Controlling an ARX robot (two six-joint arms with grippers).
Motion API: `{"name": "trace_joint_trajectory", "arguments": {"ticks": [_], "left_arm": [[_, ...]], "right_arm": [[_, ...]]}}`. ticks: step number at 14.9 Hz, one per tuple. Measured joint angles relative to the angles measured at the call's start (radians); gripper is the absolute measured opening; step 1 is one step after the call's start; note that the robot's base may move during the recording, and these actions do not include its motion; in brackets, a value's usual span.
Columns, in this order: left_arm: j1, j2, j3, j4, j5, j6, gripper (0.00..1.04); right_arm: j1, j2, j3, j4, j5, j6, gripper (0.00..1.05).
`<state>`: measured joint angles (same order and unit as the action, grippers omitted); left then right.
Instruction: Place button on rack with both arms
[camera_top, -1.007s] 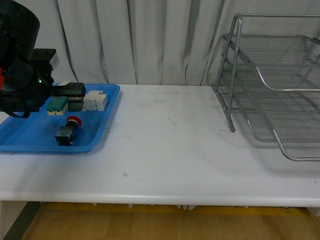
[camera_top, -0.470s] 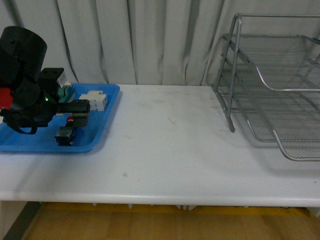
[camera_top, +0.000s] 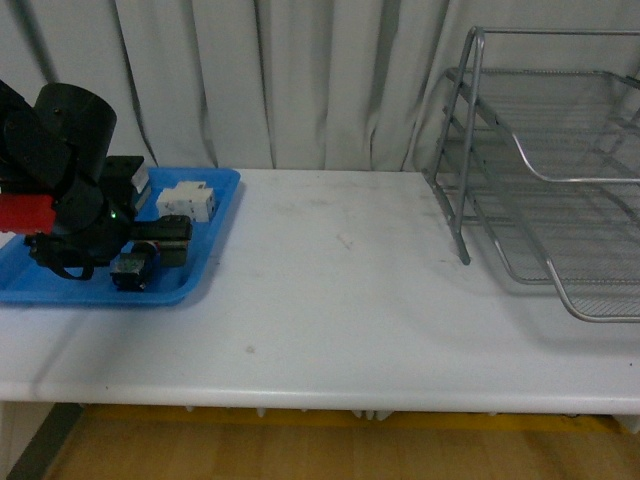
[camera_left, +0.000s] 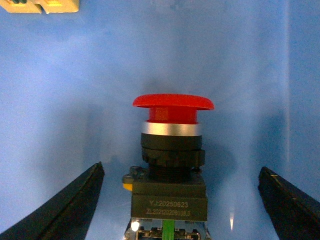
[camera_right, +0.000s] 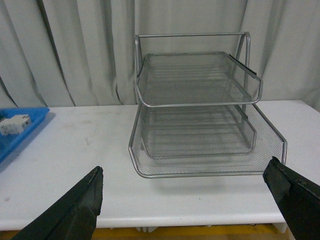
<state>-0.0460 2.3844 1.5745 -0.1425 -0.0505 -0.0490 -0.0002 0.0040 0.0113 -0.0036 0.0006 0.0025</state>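
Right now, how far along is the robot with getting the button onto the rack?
Nothing is finished yet: the button lies in the blue tray, and the rack holds nothing that I can see. In hand: the left gripper is open, its jaws standing either side of the button, not closed on it. The right gripper is open and empty, facing the rack. Left to do: grasp, lift, carry over, set down.

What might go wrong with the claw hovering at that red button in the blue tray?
1. The left gripper is open around the button, which lies on its side; closing on its rounded collar might let it roll or slip out.
2. The white block sits close by in the blue tray and might get nudged.
3. The rack stands far across the table, so a handover seems likely, where the button might drop.
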Motion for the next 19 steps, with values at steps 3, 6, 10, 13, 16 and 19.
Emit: {"name": "trace_joint_trajectory", "arguments": {"ticks": [3,6,10,13,16,19], "left_arm": [[-0.013,0.019,0.006,-0.008,-0.001,0.007,0.63],[-0.01,0.013,-0.01,0.016,-0.007,0.027,0.37],[0.011,-0.122,-0.141,0.064,-0.003,0.058,0.36],[0.008,-0.396,-0.287,0.131,0.033,0.093,0.36],[-0.003,-0.668,-0.509,0.167,0.05,0.118,0.36],[-0.005,-0.998,-0.797,0.213,0.042,0.118,0.36]], "right_arm": [[0.0,0.0,0.0,0.0,0.0,0.0,0.98],[0.0,0.0,0.0,0.0,0.0,0.0,0.98],[0.0,0.0,0.0,0.0,0.0,0.0,0.98],[0.0,0.0,0.0,0.0,0.0,0.0,0.98],[0.0,0.0,0.0,0.0,0.0,0.0,0.98],[0.0,0.0,0.0,0.0,0.0,0.0,0.98]]}}
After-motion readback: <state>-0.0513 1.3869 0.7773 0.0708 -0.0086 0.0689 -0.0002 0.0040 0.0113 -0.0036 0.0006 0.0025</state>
